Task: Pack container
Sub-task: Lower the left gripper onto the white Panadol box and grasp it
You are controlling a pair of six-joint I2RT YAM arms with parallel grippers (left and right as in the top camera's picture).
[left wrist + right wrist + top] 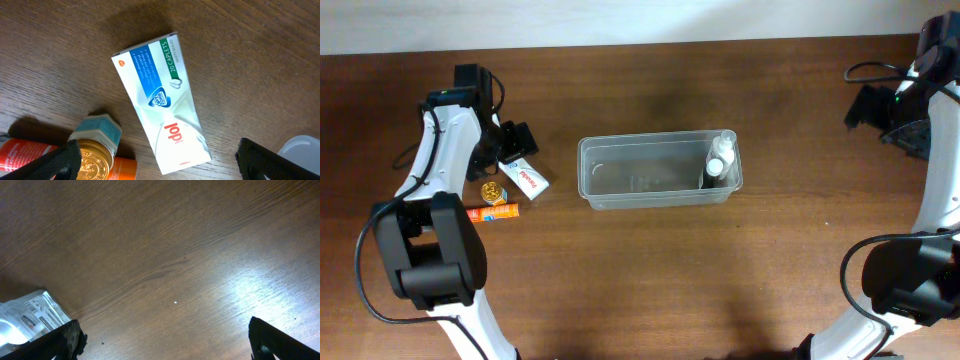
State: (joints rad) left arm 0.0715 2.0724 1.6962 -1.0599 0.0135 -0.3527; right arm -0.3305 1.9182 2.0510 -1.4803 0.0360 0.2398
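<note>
Left pincer (pixel 510 150) spread; container (pixel 586 172) upright, long axis left-right.

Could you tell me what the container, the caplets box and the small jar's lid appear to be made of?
The container looks like clear, glossy plastic: the table shows through its walls. The caplets box seems printed cardboard with a slight sheen, given its folded edges. The jar lid looks like embossed gold-coloured metal, though possibly metallised plastic.
</note>
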